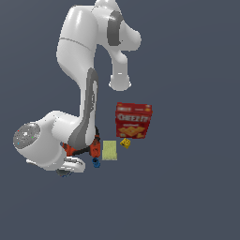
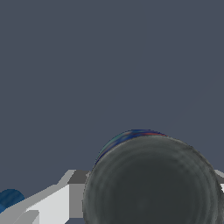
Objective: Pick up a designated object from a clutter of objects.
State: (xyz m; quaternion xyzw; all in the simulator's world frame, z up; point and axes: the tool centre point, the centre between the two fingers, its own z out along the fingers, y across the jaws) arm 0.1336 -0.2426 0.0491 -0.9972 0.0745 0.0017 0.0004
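Grasp step: tool (image 2: 148, 205) straddles small dark grey round bluish-rimmed can (image 2: 153, 183); clamped or not, cannot tell. Next: confirm grip, lift straight.

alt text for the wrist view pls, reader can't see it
A dark grey round can with a bluish rim fills the lower part of the frame, close to the camera, with pale grey gripper parts showing beside and behind it. A small blue piece peeks in at one edge; the rest is plain dark grey floor.
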